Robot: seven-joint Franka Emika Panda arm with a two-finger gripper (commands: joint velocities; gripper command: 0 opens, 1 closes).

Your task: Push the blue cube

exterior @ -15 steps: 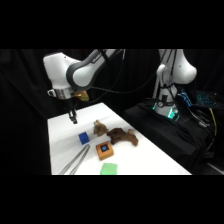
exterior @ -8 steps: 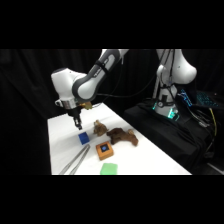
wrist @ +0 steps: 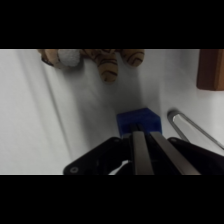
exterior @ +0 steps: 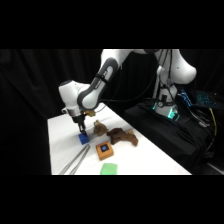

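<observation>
The blue cube [exterior: 83,138] sits on the white table [exterior: 60,135], left of a plush toy. My gripper [exterior: 80,127] hangs just above and behind it, nearly touching. In the wrist view the blue cube [wrist: 138,121] lies directly ahead of my gripper [wrist: 139,134], whose two fingers are pressed together with nothing between them, tips at the cube's near edge.
A brown striped plush toy [exterior: 117,134] [wrist: 107,62] lies right of the cube. An orange-brown block with a blue square on top [exterior: 104,150] stands in front, its edge [wrist: 211,70] at the wrist view's right. Metal tongs [exterior: 75,160] [wrist: 192,127] and a green piece [exterior: 108,169] lie nearer the front.
The arm has come almost straight down, bringing the gripper from high above the table to just behind the blue cube.
</observation>
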